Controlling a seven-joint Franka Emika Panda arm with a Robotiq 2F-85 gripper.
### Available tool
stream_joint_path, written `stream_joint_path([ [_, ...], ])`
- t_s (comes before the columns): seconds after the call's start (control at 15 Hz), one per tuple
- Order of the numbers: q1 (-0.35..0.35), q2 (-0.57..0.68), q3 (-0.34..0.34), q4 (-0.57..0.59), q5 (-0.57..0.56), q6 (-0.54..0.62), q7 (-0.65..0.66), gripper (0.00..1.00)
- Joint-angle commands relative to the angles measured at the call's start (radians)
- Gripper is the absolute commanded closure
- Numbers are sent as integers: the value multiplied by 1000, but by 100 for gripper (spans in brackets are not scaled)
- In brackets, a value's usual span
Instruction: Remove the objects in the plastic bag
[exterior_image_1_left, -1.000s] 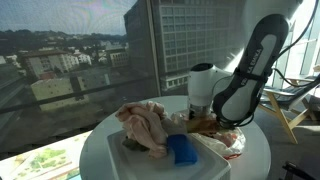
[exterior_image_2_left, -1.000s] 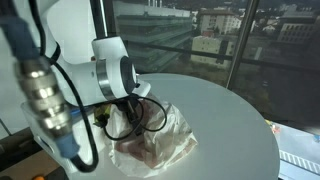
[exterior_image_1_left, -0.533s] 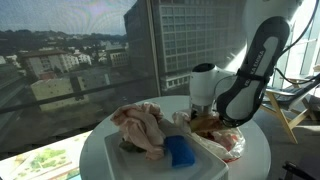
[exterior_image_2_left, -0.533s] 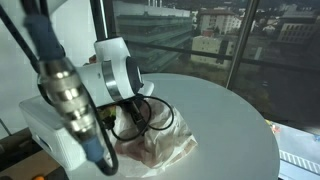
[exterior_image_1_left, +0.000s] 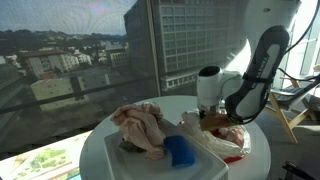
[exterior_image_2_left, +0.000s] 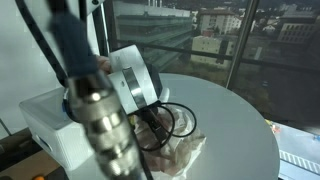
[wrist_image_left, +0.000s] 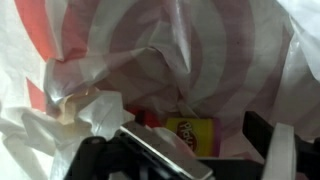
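Observation:
A white plastic bag with red stripes (exterior_image_1_left: 231, 141) lies crumpled on the round white table (exterior_image_1_left: 100, 152); it also shows in an exterior view (exterior_image_2_left: 186, 153) and fills the wrist view (wrist_image_left: 190, 60). My gripper (exterior_image_1_left: 212, 123) points down into the bag's mouth. In the wrist view a yellow Play-Doh tub (wrist_image_left: 190, 130) lies inside the bag between my spread fingers (wrist_image_left: 205, 140), which do not touch it. The gripper is open. Anything else in the bag is hidden by its folds.
A pinkish crumpled cloth (exterior_image_1_left: 140, 126) and a blue object (exterior_image_1_left: 181, 150) lie on a white plastic box beside the bag. Black cables (exterior_image_2_left: 165, 120) loop over the bag near the arm. A large window stands just behind the table.
The arm has shifted sideways over the bag, away from the cloth, and its upper body now fills more of one exterior view. The bag has been pulled and reshaped a little.

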Motion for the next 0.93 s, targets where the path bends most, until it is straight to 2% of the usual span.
stream_joint_path([
  [0.0,66,45,-69,62,-120,-9,104,0],
  [0.2,155,51,-138,98,-291,-50,245,0],
  [0.33,198,49,-154,104,-394,-84,337,0],
  [0.87,235,49,-145,81,-512,-82,520,0],
])
